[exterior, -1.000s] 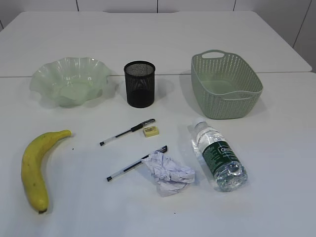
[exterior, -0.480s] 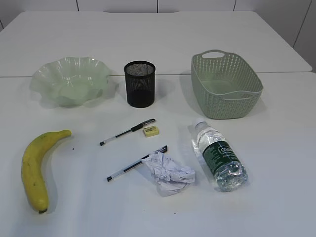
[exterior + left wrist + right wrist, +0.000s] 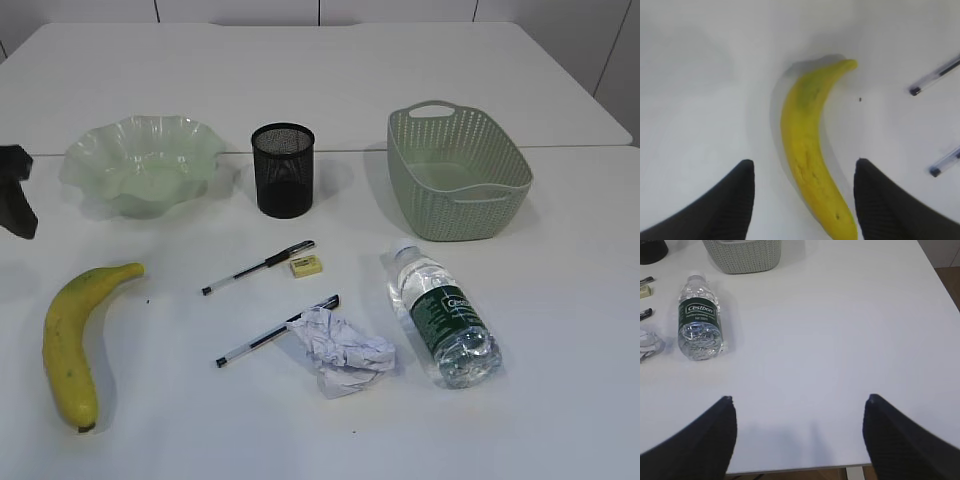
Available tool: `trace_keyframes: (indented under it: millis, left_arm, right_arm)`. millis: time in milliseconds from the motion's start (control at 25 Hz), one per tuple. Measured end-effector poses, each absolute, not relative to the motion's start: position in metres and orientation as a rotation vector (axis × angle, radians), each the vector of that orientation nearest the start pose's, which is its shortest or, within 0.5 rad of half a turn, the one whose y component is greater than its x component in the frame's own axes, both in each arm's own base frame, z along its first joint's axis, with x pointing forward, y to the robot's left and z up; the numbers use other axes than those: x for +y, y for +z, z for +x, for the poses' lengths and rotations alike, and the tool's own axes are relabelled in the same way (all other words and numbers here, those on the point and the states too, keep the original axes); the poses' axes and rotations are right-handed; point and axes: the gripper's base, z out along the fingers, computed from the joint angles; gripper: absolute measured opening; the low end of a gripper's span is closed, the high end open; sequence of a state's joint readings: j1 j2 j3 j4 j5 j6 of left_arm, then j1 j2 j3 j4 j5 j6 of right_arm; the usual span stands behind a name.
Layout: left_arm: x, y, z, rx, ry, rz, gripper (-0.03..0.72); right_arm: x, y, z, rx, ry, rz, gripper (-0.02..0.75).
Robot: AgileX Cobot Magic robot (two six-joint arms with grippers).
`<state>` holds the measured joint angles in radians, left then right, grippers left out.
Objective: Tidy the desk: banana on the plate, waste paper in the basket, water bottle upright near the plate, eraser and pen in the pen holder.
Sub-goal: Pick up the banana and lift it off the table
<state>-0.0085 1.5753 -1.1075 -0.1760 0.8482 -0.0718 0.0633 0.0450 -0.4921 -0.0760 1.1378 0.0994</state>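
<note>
Left hand (image 3: 802, 200) open, fingers apart, hung over banana (image 3: 812, 150). Banana lay flat on bench (image 3: 560, 420), near left, plate (image 3: 140, 160) further back. Right hand (image 3: 797, 435) open too, held nothing, bottle (image 3: 699, 322) lay far left of it. Banana round and smooth; off-middle grab might make it slip or roll
</note>
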Motion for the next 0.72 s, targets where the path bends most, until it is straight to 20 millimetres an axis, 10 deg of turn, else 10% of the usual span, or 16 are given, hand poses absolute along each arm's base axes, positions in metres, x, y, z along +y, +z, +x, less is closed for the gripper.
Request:
trace_keyframes:
  millis: [720]
  left_arm:
    - [-0.065, 0.188, 0.339, 2.833, -0.166, -0.196, 0.562]
  right_arm:
    - [-0.006, 0.283, 0.000, 2.093, 0.004, 0.041, 0.587]
